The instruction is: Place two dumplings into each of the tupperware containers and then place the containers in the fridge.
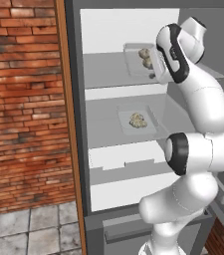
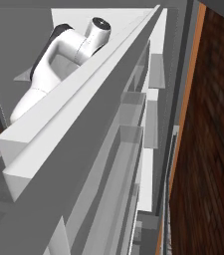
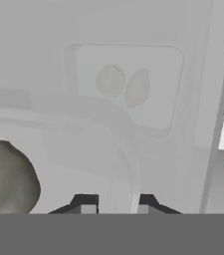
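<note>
Tool (image 3: 112,201) fingers are clamped on the rim of the upper tupperware container (image 1: 139,61), held just above the fridge (image 1: 76,124) top shelf with two dumplings (image 1: 145,57). At twelve o'clock below, a second container (image 1: 137,121) with dumplings is seen.

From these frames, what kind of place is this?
Likely a kitchen, at an open fridge: white interior with clear glass shelves, two tupperware containers of dumplings inside, a brick wall alongside.
</note>
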